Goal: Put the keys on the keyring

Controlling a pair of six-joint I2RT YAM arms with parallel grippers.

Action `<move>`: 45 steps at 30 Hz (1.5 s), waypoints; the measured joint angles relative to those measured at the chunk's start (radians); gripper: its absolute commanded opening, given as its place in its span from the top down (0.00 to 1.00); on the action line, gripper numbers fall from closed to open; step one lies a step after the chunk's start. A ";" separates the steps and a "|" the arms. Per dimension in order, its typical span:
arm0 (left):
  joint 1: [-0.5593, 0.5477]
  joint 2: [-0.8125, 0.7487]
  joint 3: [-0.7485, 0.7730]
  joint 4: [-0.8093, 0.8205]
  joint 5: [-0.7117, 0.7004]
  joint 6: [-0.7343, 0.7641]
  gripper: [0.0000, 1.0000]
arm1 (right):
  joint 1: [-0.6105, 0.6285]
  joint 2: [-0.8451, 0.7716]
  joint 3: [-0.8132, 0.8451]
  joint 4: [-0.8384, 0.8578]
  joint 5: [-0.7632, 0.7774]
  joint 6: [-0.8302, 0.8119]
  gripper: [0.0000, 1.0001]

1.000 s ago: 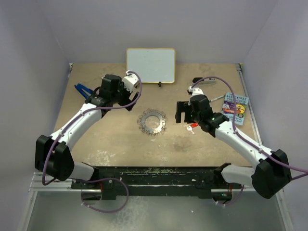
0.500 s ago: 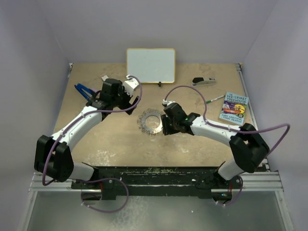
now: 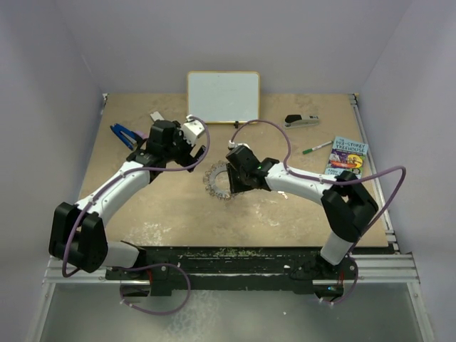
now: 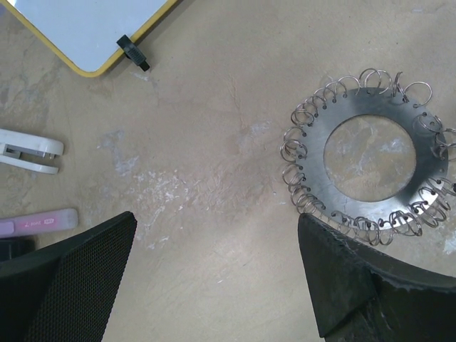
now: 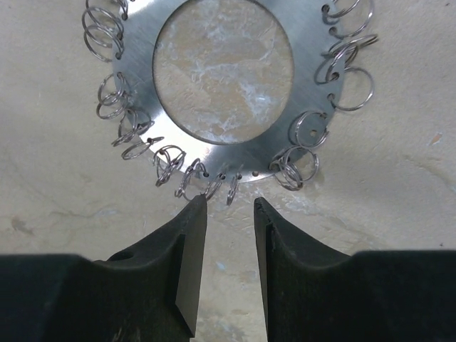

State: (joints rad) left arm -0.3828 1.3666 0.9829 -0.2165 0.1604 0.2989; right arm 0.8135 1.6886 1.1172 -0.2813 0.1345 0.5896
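- The large flat grey metal keyring, fringed all round with small wire split rings, lies flat near the centre of the tan table.
- The right gripper faces the keyring's rim from 6 o'clock in its wrist view. Its two black fingers stand a narrow slit apart with only bare table between them, gripping nothing. Their tips sit just short of the split rings.
- From above, the right gripper covers the keyring's 3 o'clock side.
- The left gripper hangs at about 11 o'clock from the keyring, apart from it, with its fingers spread wide and empty.
- A yellow-framed whiteboard stands at 12 o'clock from the keyring, at the far edge.
- A blue-handled tool lies at 10 o'clock.
- A dark stapler lies at 2 o'clock.
- A green-tipped pen and a colourful paperback book lie towards 3 o'clock.
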 measured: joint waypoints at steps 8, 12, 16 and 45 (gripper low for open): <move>0.049 0.000 0.000 0.023 0.033 0.024 0.02 | 0.033 0.055 0.025 -0.064 0.019 0.045 0.68; 0.087 0.000 0.000 0.026 0.067 0.031 0.02 | 0.035 0.055 0.025 -0.081 0.033 0.065 0.69; 0.115 0.000 0.000 0.029 0.097 0.034 0.02 | 0.037 0.062 0.031 -0.089 0.039 0.076 0.70; 0.128 0.000 0.000 0.029 0.151 0.034 0.02 | 0.046 0.175 0.097 -0.132 0.062 0.093 0.76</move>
State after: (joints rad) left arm -0.2550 1.3663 0.9829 -0.1875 0.3111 0.3332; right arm 0.8593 1.8641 1.2140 -0.4137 0.1967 0.6827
